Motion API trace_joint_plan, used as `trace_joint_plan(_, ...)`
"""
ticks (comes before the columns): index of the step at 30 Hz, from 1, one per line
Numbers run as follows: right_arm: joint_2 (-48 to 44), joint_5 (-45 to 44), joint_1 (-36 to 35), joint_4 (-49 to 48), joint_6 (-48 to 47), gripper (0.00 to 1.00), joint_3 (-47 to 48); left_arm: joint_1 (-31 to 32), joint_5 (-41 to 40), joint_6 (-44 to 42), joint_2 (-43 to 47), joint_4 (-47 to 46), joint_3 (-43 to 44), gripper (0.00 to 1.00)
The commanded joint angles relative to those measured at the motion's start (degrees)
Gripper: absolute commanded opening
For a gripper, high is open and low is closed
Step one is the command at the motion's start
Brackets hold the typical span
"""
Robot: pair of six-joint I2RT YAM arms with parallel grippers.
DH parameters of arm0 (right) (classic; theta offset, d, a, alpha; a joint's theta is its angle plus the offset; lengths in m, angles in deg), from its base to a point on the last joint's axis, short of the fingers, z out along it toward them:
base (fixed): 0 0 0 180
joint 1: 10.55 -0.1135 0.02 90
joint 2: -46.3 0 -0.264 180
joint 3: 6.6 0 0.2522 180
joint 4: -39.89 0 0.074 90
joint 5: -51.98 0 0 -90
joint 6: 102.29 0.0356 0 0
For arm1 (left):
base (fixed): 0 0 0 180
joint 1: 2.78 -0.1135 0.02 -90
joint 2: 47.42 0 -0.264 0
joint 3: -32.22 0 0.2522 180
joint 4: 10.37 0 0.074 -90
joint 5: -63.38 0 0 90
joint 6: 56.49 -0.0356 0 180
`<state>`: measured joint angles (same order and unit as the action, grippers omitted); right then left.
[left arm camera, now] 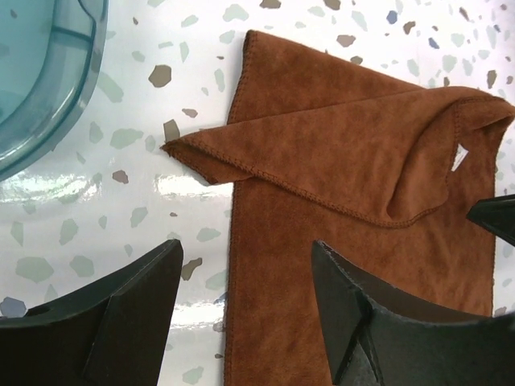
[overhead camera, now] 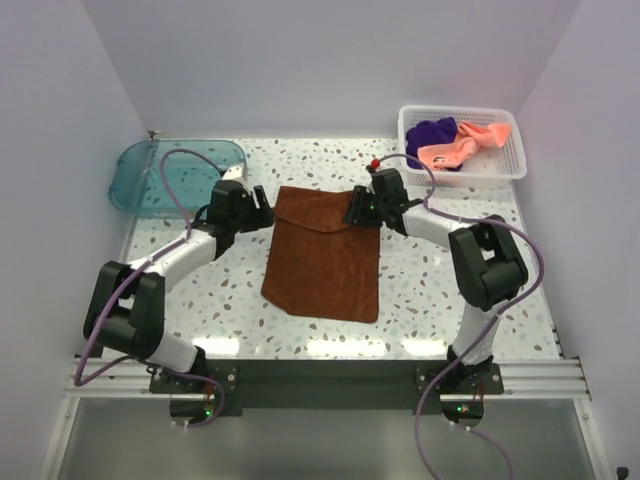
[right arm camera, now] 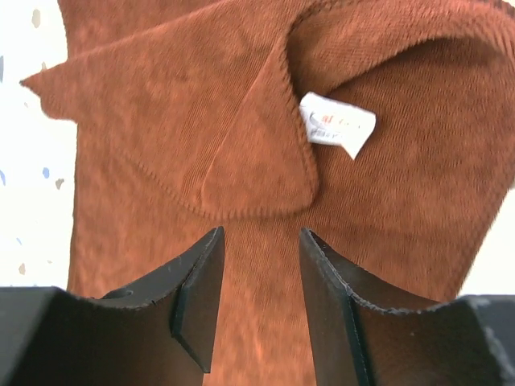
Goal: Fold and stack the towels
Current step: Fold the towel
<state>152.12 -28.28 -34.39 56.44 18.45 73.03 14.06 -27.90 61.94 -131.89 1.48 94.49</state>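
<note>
The rust brown towel (overhead camera: 325, 255) lies flat in the middle of the table, with its far edge folded over in a loose flap (left arm camera: 338, 153). A white tag (right arm camera: 336, 125) shows on the flap. My left gripper (overhead camera: 262, 208) is open and empty over the towel's far left corner, its jaws astride the left edge (left arm camera: 245, 265). My right gripper (overhead camera: 355, 210) is open and empty just above the far right corner (right arm camera: 261, 241). The salmon pink towel (overhead camera: 465, 145) and the deep purple towel (overhead camera: 432, 131) lie crumpled in the white basket.
The white mesh basket (overhead camera: 510, 170) stands at the far right corner. The teal translucent tray (overhead camera: 160, 175) sits at the far left, close to my left gripper; it also shows in the left wrist view (left arm camera: 40, 72). White walls enclose the speckled table.
</note>
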Motion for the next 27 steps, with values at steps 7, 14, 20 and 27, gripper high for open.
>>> trace_joint_plan(7,5.6,-2.1,1.0,-6.5,0.6,0.46,3.8,-0.7,-0.5,2.5,-1.2,-2.7,1.2,0.70)
trace_joint_plan(14,7.5,-0.1,1.1,-7.2,-0.4,0.45,4.8,-0.7,-0.6,2.2,-0.9,-2.3,1.1,0.70)
trace_joint_plan(20,8.3,1.1,1.1,-6.8,-0.9,0.40,5.8,-0.7,-0.2,2.4,-1.0,-2.4,0.9,0.70)
trace_joint_plan(27,9.1,1.6,1.1,-6.5,-1.0,0.34,5.9,-0.7,0.5,2.3,-0.9,-2.4,0.9,0.70)
